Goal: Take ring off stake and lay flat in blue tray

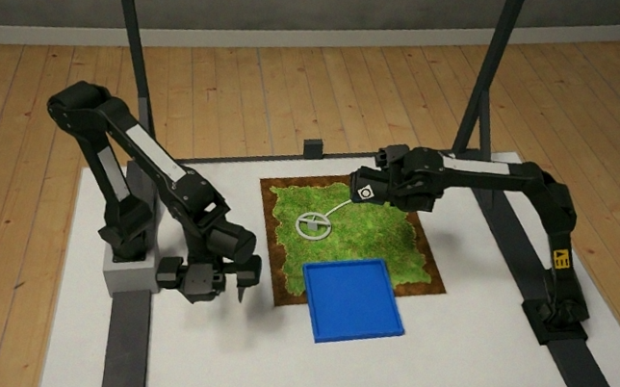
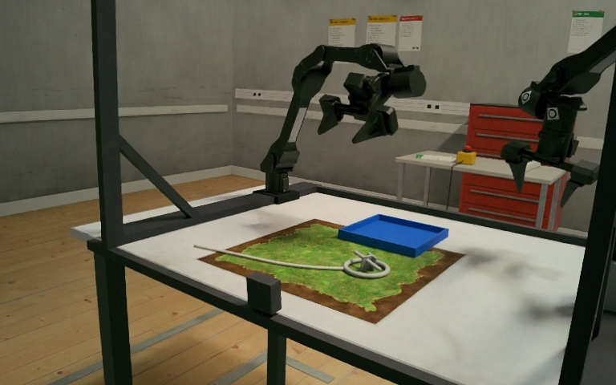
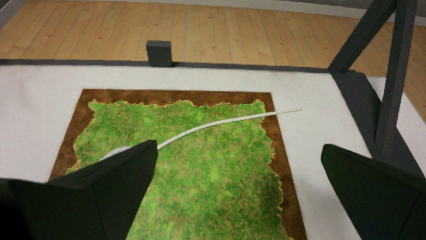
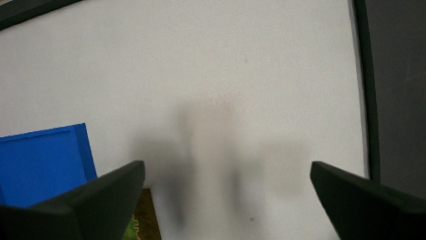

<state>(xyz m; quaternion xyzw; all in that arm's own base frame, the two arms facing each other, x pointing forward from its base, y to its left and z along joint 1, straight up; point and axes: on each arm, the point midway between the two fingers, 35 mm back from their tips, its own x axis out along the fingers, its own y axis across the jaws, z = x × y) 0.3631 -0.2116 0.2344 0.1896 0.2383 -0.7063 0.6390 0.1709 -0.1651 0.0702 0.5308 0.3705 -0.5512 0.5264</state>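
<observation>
A white ring lies on the grass mat around a short grey stake, with a thin white tail running off the mat's edge. The blue tray sits empty at the mat's near edge. My left gripper hangs open and empty high above the mat, well above the ring. In its wrist view the tail shows and the ring is mostly hidden behind a finger. My right gripper is open and empty, pointing down over the white table beside the tray.
A dark frame rail borders the table, with a small dark block on the far edge. Two upright posts rise behind the table, one with a diagonal brace.
</observation>
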